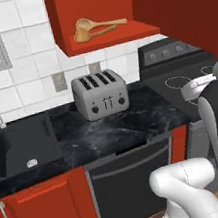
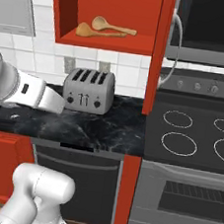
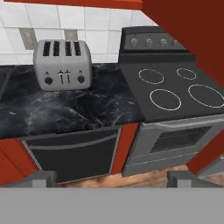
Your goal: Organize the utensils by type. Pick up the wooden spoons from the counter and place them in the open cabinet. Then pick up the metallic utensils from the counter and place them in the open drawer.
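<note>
Two wooden spoons (image 1: 100, 25) (image 2: 113, 28) lie side by side on the shelf of the open red cabinet (image 1: 114, 40) (image 2: 107, 43) above the counter. My gripper (image 3: 113, 177) hangs back from the black marble counter (image 1: 100, 133) (image 3: 65, 109), well below the cabinet. Its fingertips (image 3: 43, 177) stand wide apart, open, with nothing between them. The metallic utensils and the open drawer are out of view.
A grey four-slot toaster (image 1: 101, 94) (image 2: 88, 91) (image 3: 63, 64) stands against the tiled wall. A black stove (image 1: 175, 69) (image 2: 195, 134) (image 3: 175, 92) is to the right, a sink (image 1: 21, 147) to the left, a dishwasher (image 1: 134, 182) (image 3: 74, 153) below. The cabinet's open door (image 1: 183, 1) (image 2: 161, 50) juts out above the stove.
</note>
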